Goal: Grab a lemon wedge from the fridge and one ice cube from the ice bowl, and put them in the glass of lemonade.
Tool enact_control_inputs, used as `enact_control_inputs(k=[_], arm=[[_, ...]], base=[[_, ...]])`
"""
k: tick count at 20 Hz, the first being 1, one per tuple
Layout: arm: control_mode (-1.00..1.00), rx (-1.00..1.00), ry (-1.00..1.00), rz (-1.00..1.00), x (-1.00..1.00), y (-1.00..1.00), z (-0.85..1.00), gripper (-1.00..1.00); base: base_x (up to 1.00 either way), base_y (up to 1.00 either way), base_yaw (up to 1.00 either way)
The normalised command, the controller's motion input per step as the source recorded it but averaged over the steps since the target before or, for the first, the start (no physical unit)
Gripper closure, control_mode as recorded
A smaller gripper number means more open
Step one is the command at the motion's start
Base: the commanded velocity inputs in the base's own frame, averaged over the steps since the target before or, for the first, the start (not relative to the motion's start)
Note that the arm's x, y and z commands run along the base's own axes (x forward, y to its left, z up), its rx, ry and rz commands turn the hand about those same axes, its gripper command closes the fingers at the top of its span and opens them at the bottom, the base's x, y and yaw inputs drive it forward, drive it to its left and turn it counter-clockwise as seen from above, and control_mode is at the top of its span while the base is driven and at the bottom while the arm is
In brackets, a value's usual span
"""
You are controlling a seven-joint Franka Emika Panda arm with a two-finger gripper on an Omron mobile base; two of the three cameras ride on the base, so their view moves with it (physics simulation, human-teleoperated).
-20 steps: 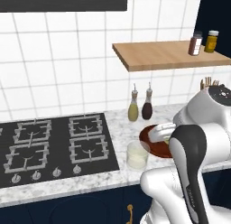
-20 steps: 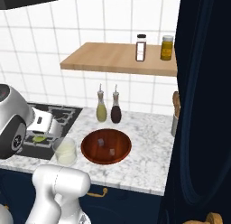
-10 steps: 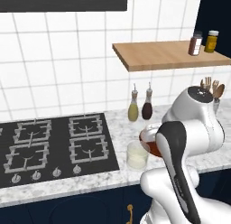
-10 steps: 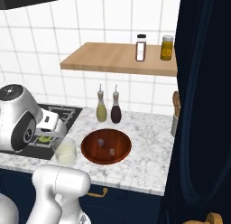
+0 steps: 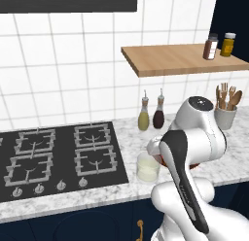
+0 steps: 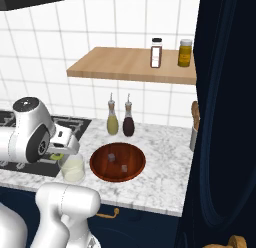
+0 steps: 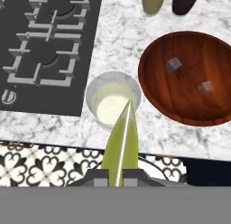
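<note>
My gripper is shut on the lemon wedge, a slim yellow-green sliver that points down over the glass of lemonade. In the right base view the gripper hangs just above and left of the glass, with the wedge showing under it. Right of the glass sits the wooden ice bowl, holding one ice cube and another. The bowl is also in the right base view. My arm hides most of the bowl in the left base view, where the glass stands near the counter's front. The fridge is out of view.
A black gas hob lies left of the glass. Two slim bottles stand behind the bowl against the tiled wall. A wooden shelf with two jars hangs above. A utensil crock stands at the right, near a tall dark panel.
The arm has reached forward, carrying the lemon wedge toward the glass. Glass, bowl and ice cubes have stayed put.
</note>
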Motion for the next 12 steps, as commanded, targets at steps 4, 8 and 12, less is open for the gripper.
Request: enact_control_inputs(k=[4,8,12], arm=[[-1.00,0.00,-0.02,0.00,0.10,0.04,-0.54,1.00],[-1.00,0.00,-0.03,0.00,0.12,0.11,-0.42,1.00],[-1.00,0.00,-0.09,0.00,0.12,0.09,-0.28,1.00]], base=[[0.00,0.00,0.00],[0.00,0.00,0.00],[0.00,0.00,0.00]])
